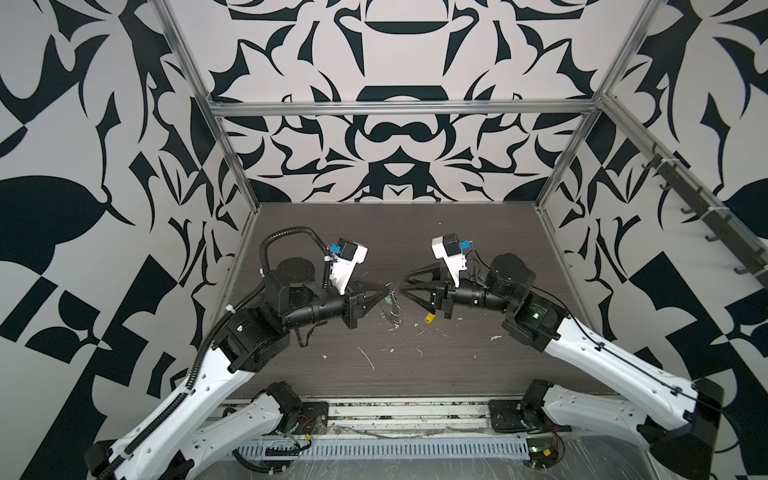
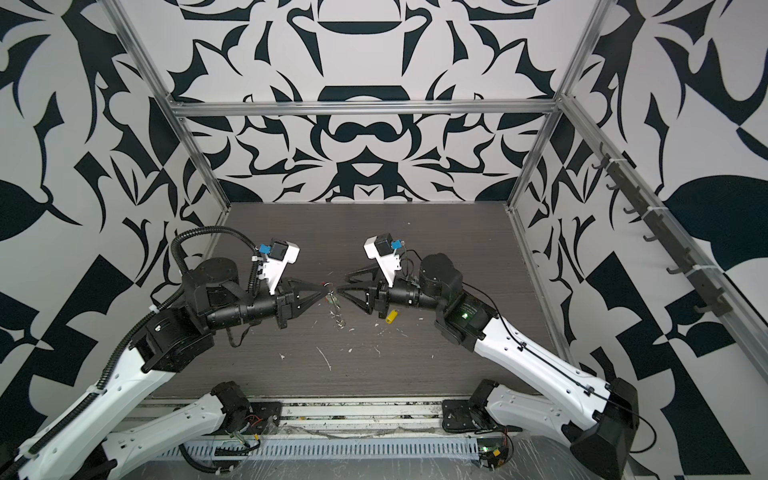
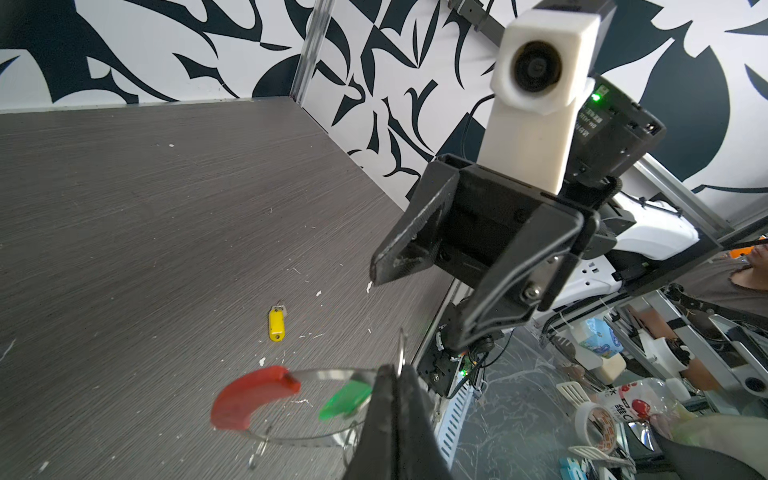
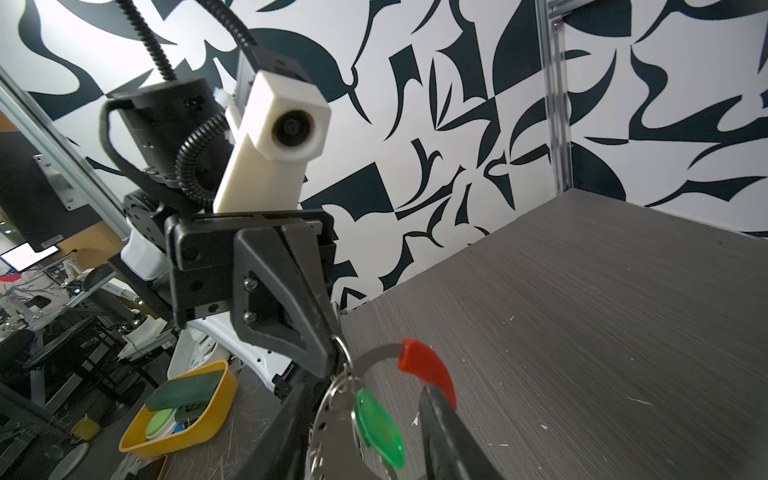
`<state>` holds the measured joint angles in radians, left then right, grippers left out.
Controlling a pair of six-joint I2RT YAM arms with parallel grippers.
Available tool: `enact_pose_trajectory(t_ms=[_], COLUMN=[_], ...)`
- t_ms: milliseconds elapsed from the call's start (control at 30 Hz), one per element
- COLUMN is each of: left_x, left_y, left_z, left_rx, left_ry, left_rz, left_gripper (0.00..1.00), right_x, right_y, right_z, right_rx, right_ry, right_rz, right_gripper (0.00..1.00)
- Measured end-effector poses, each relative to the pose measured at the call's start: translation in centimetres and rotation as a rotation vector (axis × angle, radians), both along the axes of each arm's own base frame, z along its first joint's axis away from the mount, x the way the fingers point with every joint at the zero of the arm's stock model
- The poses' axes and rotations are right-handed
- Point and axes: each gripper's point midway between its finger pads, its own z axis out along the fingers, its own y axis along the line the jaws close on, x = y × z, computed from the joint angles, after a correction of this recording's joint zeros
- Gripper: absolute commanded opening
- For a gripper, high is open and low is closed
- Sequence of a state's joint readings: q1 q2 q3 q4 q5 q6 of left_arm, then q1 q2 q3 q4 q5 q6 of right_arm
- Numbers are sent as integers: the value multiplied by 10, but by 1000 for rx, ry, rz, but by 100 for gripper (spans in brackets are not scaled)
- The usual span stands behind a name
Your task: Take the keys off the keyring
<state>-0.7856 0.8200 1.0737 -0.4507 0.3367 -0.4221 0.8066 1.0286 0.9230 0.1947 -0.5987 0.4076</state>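
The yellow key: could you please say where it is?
The yellow key lies on the table right of the keyring, just below the right gripper in both top views.

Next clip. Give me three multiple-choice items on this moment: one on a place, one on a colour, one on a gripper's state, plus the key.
1. Where is the yellow key?
A. Threaded on the keyring
B. Lying on the table
C. Off the table, out of view

2. What colour is the key hanging on the keyring?
A. Blue
B. White
C. Green

3. How does the left gripper stand?
A. Shut on the keyring
B. Open above the table
C. Shut on the yellow key

Key: 1 B, it lies flat on the table, apart from the hoop. 2 C, the green key hangs from the hoop. 3 A, its jaws pinch the hoop and hold it in the air.
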Motion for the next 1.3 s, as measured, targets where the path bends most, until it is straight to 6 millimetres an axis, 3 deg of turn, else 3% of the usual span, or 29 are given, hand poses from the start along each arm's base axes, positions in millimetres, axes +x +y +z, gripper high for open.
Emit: enact_pose_trajectory(t_ms=[167,533,667,800,933,1033,1133,1200,1300], left_x=[0,0,1,2,3,3,3,1,-3], left_y=[0,0,1,1,1,2,5,10,16], left_z=[1,7,7,7,7,5,1,2,8], left_rx=[-5,-23,-22,-22,-22,-17,-13,-15,-29], left_ry=[-5,-24,-25,-26,-23,-23,-26,-45,-68], left_rz=[0,2,7,11,17,21,36,44,51], left_gripper=[0,0,0,0,0,26,43,47,43], right_x=[0,5,2,-1,-2,1,3,4,5], right_y=[4,16,17,18,18,17,14,13,11], right_z=[3,3,4,6,6,3,-6,-11,-12], right_rx=[24,70,80,90,89,70,21,-12,-51], right_ry=[17,89,96,100,99,95,108,112,106], right_rz=[19,57,76,98,108,98,86,79,75], right_gripper=[45,24,23,2,0,0,0,0,0])
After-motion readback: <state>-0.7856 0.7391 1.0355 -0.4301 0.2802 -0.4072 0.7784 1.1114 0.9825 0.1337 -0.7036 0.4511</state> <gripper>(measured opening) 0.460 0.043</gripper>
